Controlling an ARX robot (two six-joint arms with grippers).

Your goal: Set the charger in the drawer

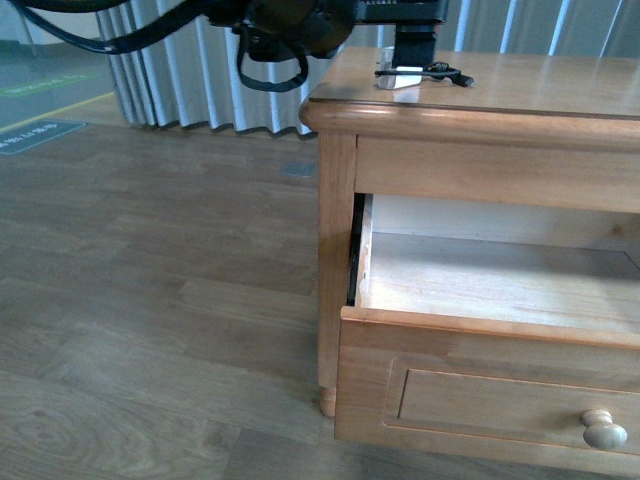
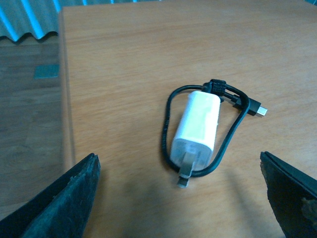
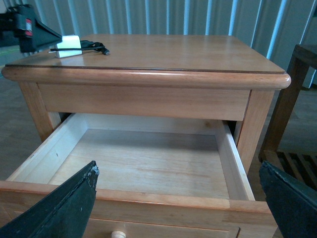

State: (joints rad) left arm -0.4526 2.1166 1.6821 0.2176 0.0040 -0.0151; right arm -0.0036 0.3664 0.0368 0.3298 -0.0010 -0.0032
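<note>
Lying atop cabinet (image 1: 560, 85), charger (image 2: 198, 124), drawer (image 3: 143, 163) open

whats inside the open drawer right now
Nothing shows in the drawer, only bare pale wood. The charger lies on the cabinet top. The floor strip nearest the drawer's front is hidden.

Grey pleated curtains (image 1: 170, 70) hang behind a brown wood-plank floor (image 1: 150, 300); a dark slatted wooden rack (image 3: 292, 161) stands on it.

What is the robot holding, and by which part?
Nothing. The left gripper is open around the small white charger with black cable, untouched; the right gripper is open, facing the wooden drawer.
</note>
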